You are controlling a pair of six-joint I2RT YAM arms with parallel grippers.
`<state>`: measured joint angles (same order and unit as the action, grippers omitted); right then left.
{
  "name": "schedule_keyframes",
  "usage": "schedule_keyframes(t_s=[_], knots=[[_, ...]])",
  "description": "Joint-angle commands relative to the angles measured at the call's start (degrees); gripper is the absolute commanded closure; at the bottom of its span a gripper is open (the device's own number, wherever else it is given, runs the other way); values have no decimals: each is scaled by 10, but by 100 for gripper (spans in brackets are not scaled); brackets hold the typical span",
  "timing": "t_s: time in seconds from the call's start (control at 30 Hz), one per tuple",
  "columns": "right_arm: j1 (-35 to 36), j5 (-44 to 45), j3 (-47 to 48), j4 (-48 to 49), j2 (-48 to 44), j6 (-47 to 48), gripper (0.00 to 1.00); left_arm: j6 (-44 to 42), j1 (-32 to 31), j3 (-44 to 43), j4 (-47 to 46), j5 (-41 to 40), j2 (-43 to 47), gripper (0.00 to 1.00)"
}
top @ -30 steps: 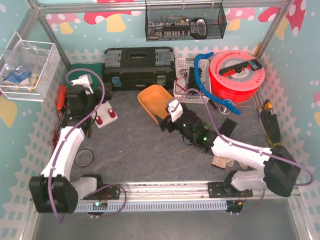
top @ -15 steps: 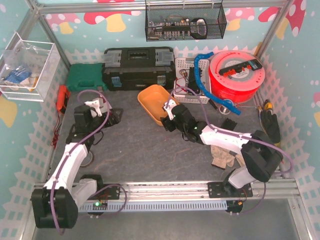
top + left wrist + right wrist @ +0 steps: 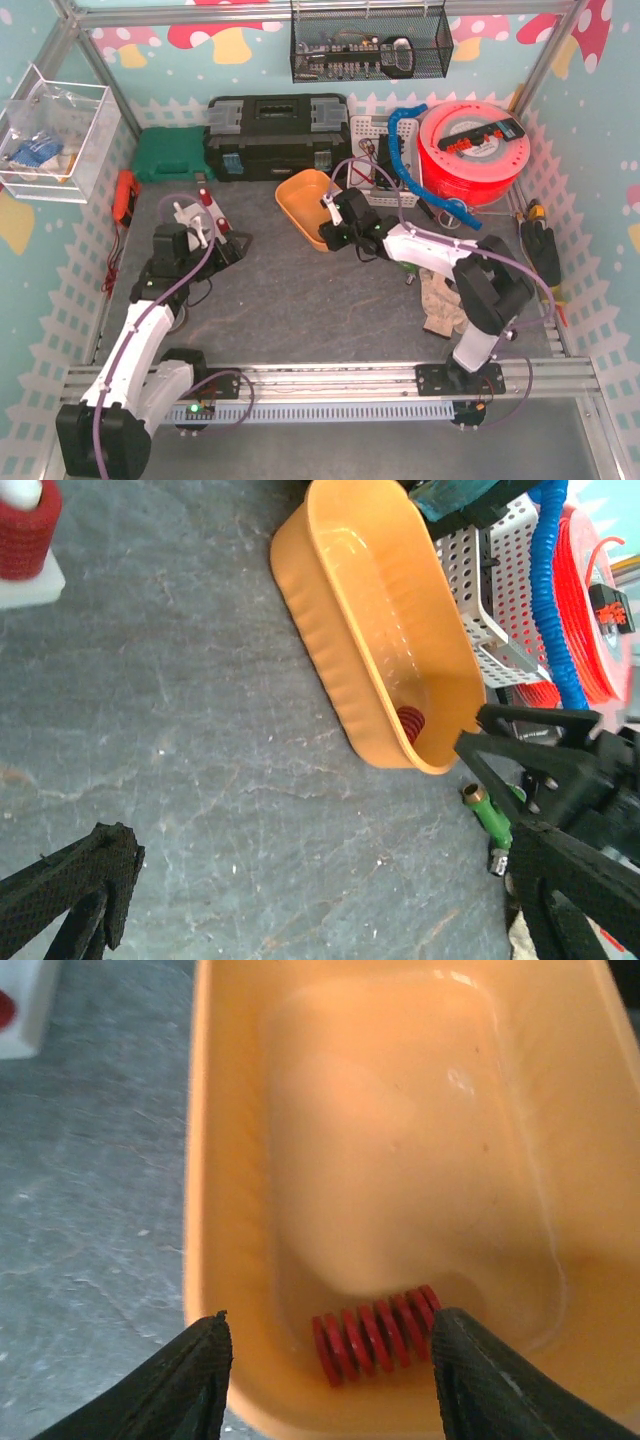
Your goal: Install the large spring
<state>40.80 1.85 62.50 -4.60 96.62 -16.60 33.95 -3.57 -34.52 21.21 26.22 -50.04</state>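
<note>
Two arms work over a grey table (image 3: 290,310) fenced in on three sides. Biggest of what stands on it is the black toolbox (image 3: 275,135) along the back, and to its right a red filament spool (image 3: 475,150) lies flat beside a white perforated basket (image 3: 368,150). In front of the toolbox, near the middle of the table, sits an orange bin (image 3: 297,193), long and round-cornered, set at a slant.

Over on the left side, the left tool (image 3: 240,243) hangs low over bare table with its jaws spread as wide as they go and nothing between them, well apart from the bin. The right tool (image 3: 335,1360) reaches across to the near end of the bin and points down into it. Its jaws stand partly open, one black fingertip (image 3: 195,1380) on either side of the large spring (image 3: 375,1332). The right-hand tip looks to be just at the spring's end, the other clear of it, so nothing is clamped.

That spring, a short red coil, lies on its side on the bin's floor against the near wall. A small white block (image 3: 25,570) carrying another red coil stands on the table well to the left.
</note>
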Motion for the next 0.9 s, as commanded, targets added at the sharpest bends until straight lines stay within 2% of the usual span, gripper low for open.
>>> schedule_keyframes(t_s=[0.0,0.3,0.57,0.87], knots=[[-18,-31,37,-48,44,-24,44,52,-2,20,20,18,27,1],[-29,-35,130,-98,93,-9,45,90,-2,33,37,26,53,1],[-52,-59,195,-141,154,-8,50,85,-2,3,52,28,-2,1],[-67,-56,279,-272,202,-143,50,28,-2,-66,51,-9,-84,1]])
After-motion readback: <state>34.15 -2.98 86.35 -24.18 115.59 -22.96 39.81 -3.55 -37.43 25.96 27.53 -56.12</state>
